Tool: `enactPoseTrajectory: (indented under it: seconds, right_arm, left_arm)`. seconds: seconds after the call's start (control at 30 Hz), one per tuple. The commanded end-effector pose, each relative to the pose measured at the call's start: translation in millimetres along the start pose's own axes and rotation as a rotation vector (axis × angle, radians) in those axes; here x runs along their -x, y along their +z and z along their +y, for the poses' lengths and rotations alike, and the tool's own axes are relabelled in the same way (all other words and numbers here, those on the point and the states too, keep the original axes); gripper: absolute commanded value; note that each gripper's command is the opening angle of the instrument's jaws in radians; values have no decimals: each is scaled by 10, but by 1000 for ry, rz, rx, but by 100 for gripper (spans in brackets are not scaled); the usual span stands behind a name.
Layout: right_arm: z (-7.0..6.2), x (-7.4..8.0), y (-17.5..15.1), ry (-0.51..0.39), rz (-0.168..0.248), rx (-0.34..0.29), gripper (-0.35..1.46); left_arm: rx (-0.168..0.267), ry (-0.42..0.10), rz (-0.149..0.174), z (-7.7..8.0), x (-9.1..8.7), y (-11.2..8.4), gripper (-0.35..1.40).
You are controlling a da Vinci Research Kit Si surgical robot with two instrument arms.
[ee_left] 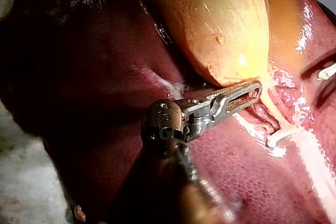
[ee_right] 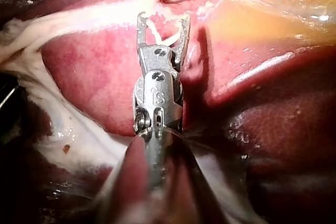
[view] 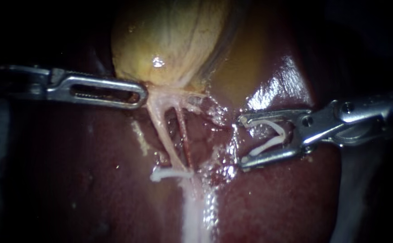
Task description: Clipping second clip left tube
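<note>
Below the gallbladder, whose neck the left instrument seems to pinch with closed jaws, the left tube stretches thin, soft and slick above the seated clip, best taken mid-span by the right instrument, jaws clasping a white clip, not yet touching it.

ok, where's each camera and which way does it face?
Endoscope: close over the liver, facing gallbladder and tubes; left instrument and right instrument both show.
Left wrist: on left arm, looking along its instrument at the gallbladder.
Right wrist: on right arm, looking along its instrument with a loaded clip toward the tubes.
Shared: endoscope, left wrist both show the tube's clip.
</note>
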Motion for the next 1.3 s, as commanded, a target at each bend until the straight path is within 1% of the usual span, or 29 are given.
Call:
enactPoseTrajectory:
  seconds: [0.03,0.13,0.27,0.43,0.57,0.73,0.83,1.13,1.3]
  right_arm:
    - [0,0,0,0,0,0,49]
    - [0,0,0,0,0,0,49]
    - [0,-1,0,0,0,0,49]
    - [-2,-3,3,1,3,4,49]
    - [-6,-9,12,3,13,1,49]
    - [-11,-20,30,5,20,0,49]
    - [-11,-22,41,5,20,-1,49]
    - [-12,-19,81,-4,20,-17,49]
    - [-12,-15,101,-17,20,-27,49]
  left_arm:
    - [-5,4,4,0,-2,-3,-35]
    - [-16,5,9,0,-2,-7,-35]
    - [-27,1,19,1,-2,-7,-35]
    - [-25,-1,16,2,-1,-6,-35]
    - [-25,0,16,2,0,-4,-35]
    - [-21,0,13,3,3,0,-35]
    - [-20,0,12,5,3,1,-35]
    - [-19,-1,11,8,4,5,-35]
    - [-17,-1,10,10,4,6,-35]
